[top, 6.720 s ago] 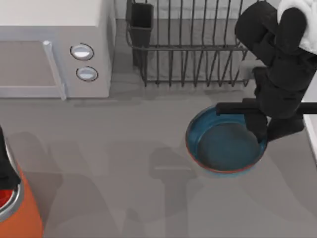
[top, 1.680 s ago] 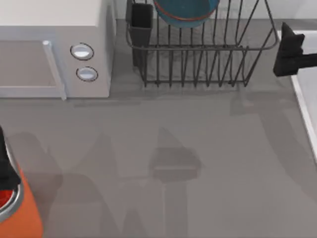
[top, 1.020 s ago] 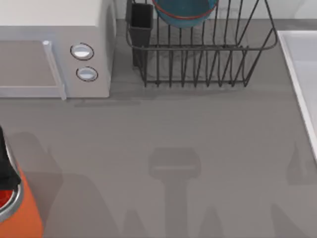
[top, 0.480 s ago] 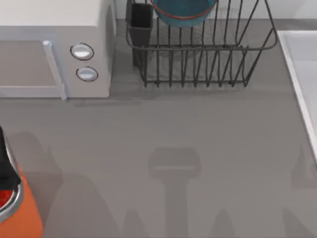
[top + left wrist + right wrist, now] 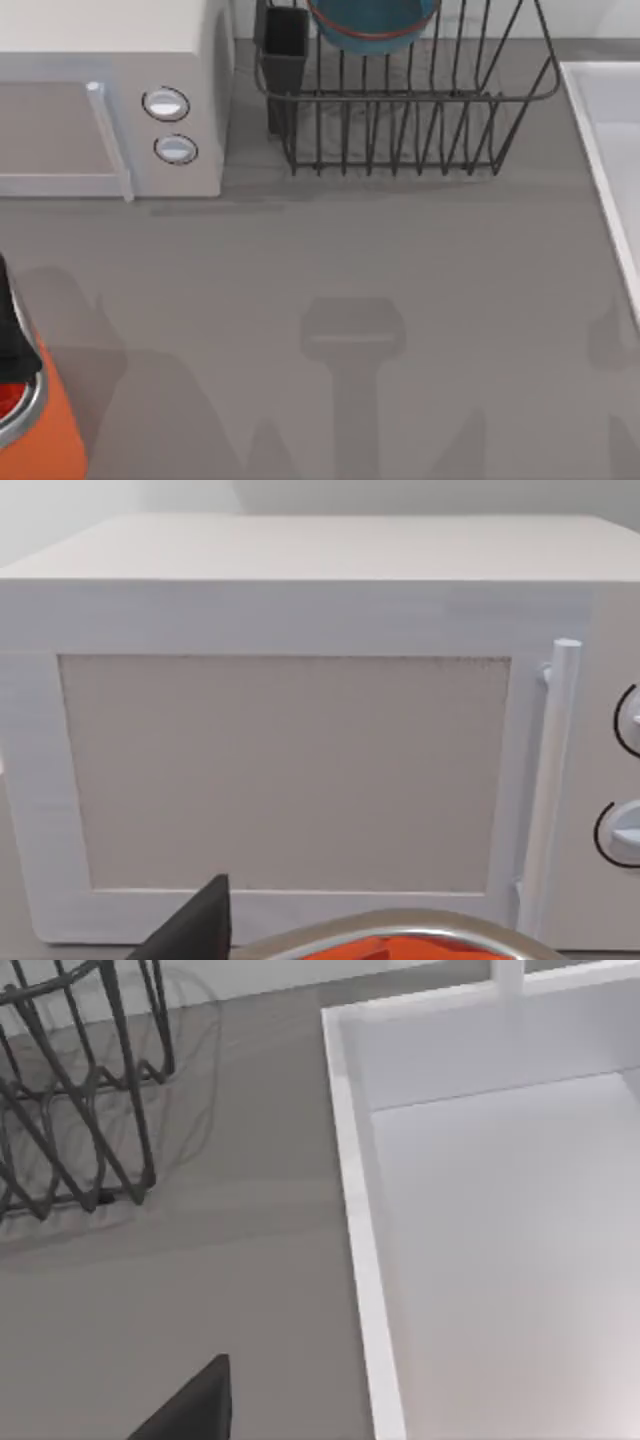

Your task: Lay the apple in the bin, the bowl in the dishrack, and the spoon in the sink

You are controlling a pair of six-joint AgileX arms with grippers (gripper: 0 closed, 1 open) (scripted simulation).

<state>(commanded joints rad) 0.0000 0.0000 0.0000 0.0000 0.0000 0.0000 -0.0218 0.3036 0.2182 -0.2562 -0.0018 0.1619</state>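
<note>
The bowl [image 5: 372, 22] sits in the dishrack [image 5: 405, 95] at the far edge; the table [image 5: 330, 260] lies open between bin [image 5: 35, 425] and sink [image 5: 610, 150]. Either pincer's opening cannot be told.

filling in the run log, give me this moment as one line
bowl: in dishrack | bin: top view's lower left, red inside | sink: right edge, spoon unseen | left tool: over bin, facing microwave | right tool: near sink

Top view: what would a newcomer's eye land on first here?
The blue bowl standing in the black dishrack at the table's far edge catches the eye first. Next comes the white microwave at far left. Last is the orange bin with its silver rim at the near left corner.
</note>
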